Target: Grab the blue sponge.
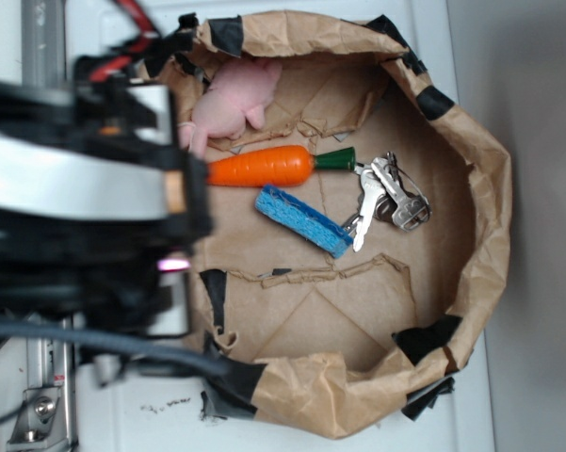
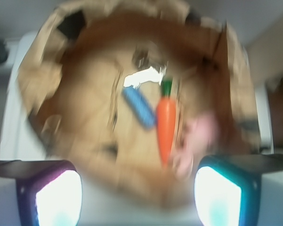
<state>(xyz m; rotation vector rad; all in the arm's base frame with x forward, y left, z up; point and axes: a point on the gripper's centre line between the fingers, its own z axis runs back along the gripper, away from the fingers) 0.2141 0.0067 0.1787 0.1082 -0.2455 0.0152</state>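
While the gripper (image 2: 137,195) stands released, its fingers (image 2: 52,193) spread wide and holding nothing, the blue sponge (image 1: 302,219) lies on the floor of the brown paper enclosure (image 1: 476,188), just beside the orange carrot (image 1: 264,168) and touching the keys (image 1: 388,196).

You've got a bright blue sponge (image 1: 302,220), an orange carrot (image 1: 264,169) with a green top, a pink plush (image 1: 234,101), silver keys (image 1: 388,197), and a brown paper bag (image 1: 471,160) patched with black tape.

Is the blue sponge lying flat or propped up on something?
Cannot tell: the blue sponge lies in the bag, one end meeting the keys; whether it rests on them is unclear.
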